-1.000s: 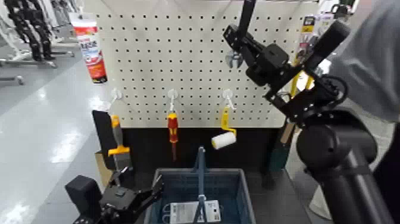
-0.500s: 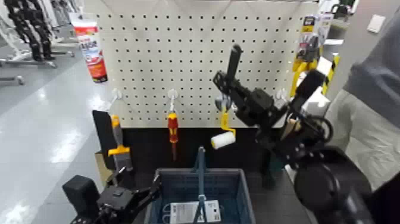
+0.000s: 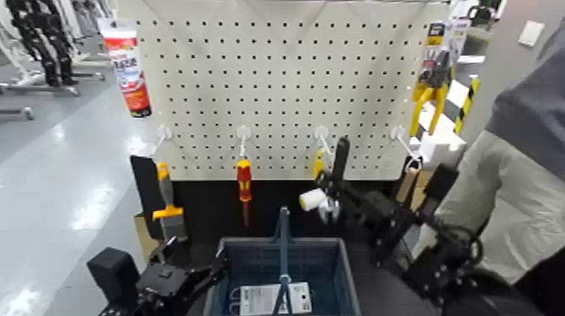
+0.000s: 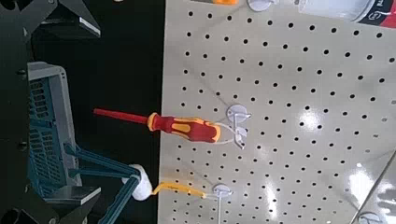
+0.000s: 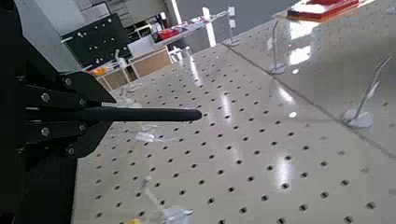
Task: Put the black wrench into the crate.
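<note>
Above the far right corner of the blue-grey slotted plastic crate (image 3: 324, 256), the right gripper (image 3: 343, 195) holds the long slim black wrench (image 3: 337, 172). Jaws closed on the lower part of the wrench; black handle stands nearly upright above them, silvery head (image 3: 327, 208) just below them. Wrench is in the air, not in the crate. In the right wrist view the black handle (image 5: 140, 115) juts straight out from between the jaws, over the white pegboard (image 5: 280, 140).

Just beside the jaws, on the robot's left: white paint roller with yellow handle (image 3: 313, 195), hanging from a pegboard hook. Further left on the board: red-yellow screwdriver (image 3: 244, 186), then a black-bladed scraper with orange handle (image 3: 165, 202). Yellow-handled pliers (image 3: 433, 84) hang well above the jaws, to the right.

Left gripper (image 3: 195, 281) sits low beside the crate's left wall; jaws spread wide, holding nothing. Left wrist view shows the screwdriver (image 4: 163, 122) and the crate's slotted side (image 4: 42, 131).

Crate has a thin upright central handle (image 3: 282, 244) and a white label (image 3: 269, 298) inside.
</note>
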`<state>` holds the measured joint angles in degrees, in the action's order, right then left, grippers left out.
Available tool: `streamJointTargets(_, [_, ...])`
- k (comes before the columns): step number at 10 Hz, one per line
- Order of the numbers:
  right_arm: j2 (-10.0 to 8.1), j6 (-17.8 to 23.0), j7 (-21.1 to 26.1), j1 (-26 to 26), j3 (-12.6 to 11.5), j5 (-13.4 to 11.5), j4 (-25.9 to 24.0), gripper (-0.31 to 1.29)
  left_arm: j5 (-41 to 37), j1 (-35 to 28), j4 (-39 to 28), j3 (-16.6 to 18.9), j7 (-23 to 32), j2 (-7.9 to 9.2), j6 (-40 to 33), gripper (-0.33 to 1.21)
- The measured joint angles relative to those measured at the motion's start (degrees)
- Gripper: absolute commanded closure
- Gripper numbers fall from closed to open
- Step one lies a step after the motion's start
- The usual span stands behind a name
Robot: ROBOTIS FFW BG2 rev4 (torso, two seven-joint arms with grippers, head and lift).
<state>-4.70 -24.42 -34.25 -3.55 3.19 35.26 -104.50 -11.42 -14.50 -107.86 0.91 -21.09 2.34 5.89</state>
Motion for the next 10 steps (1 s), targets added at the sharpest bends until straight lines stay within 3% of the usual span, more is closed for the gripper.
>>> streamJointTargets(4, [-0.11, -0.2, 0.1, 3.5, 0.5, 0.0, 6.5, 1.24, 0.0, 0.0, -0.1, 0.2, 0.0, -0.05, 0.0, 0.13])
streamJointTargets(6, [-0.35, -0.8, -0.2, 3.9, 0.6, -1.3, 9.6, 1.24, 0.0, -0.1, -0.1, 0.2, 0.0, -0.12, 0.0, 0.13])
streamJointTargets(10, [-0.30, -2.6, -2.1, 3.0, 0.4, -9.2, 14.4, 1.24, 0.0, 0.0, 0.0, 0.1, 0.0, -0.15, 0.0, 0.13])
